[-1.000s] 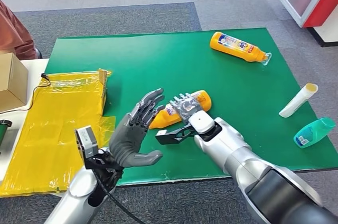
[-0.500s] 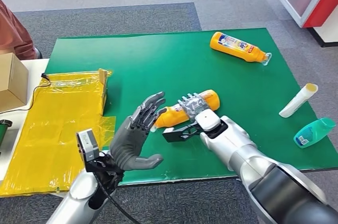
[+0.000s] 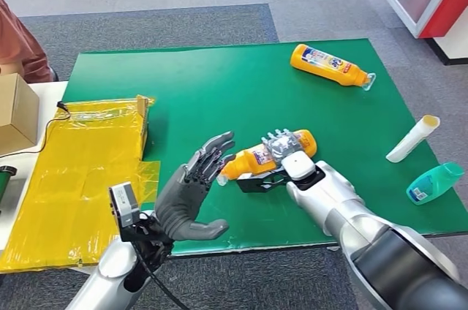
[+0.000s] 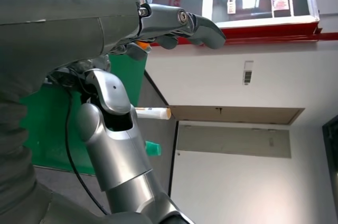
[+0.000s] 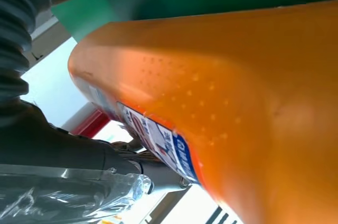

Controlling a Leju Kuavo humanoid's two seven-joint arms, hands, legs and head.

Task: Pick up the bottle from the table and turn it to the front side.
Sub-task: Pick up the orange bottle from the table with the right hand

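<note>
Right hand point(image 3: 288, 158) grips the orange bottle point(image 3: 249, 161), cap touching spread left hand point(image 3: 190, 191) fingertips

Head view is bright and even, looks like diffuse overhead light, colours well saturated. Shadows are soft and short: a dark patch under the left robot hand point(image 3: 190, 193) on the green worktop point(image 3: 232, 83), a thin one beside the far orange bottle point(image 3: 329, 64). The crinkled yellow plastic sheet point(image 3: 82, 171) throws mild glare. Focus is sharp across the frame, edges barely bent. Left wrist view is contrasty: pale wall point(image 4: 255, 81) nearly blown out, the near arm dim. Right wrist view is too close, the held bottle point(image 5: 239, 92) soft and blurry, with washed-out white background, probably backlit.
</note>
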